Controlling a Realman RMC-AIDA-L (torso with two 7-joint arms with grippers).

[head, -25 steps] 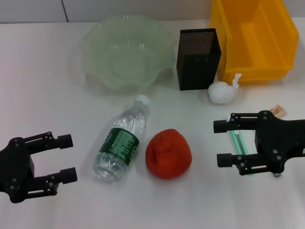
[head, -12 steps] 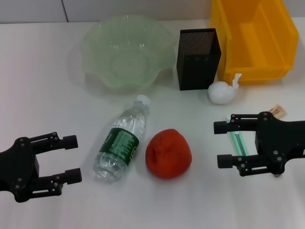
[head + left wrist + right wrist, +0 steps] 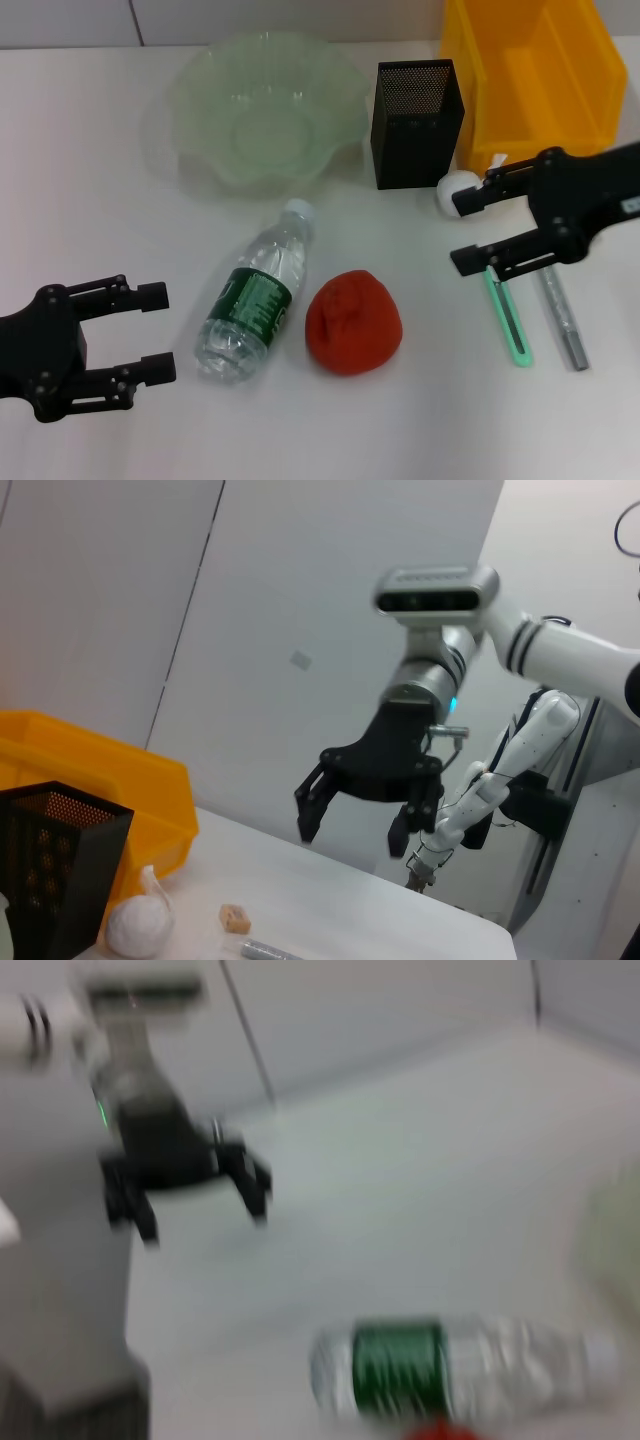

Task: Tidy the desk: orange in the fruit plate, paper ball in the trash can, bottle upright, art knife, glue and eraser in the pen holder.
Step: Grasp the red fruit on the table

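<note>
- Head view: bright, even overhead light; the desk (image 3: pixel 90 230) reads near-white, slightly washed out.
- Shadows soft and short; a faint one lies under the orange (image 3: pixel 353 322) and beside the pen holder (image 3: pixel 415 123).
- Small highlights glint on the bottle (image 3: pixel 258 297) and the fruit plate (image 3: pixel 262 105) rim.
- Head view focus sharp across the whole desk.
- Left wrist view: moderately lit, clear; pale walls flat, no glare.
- Right wrist view: heavy motion blur throughout; bottle label (image 3: pixel 398 1370) smeared, edges of everything soft.
</note>
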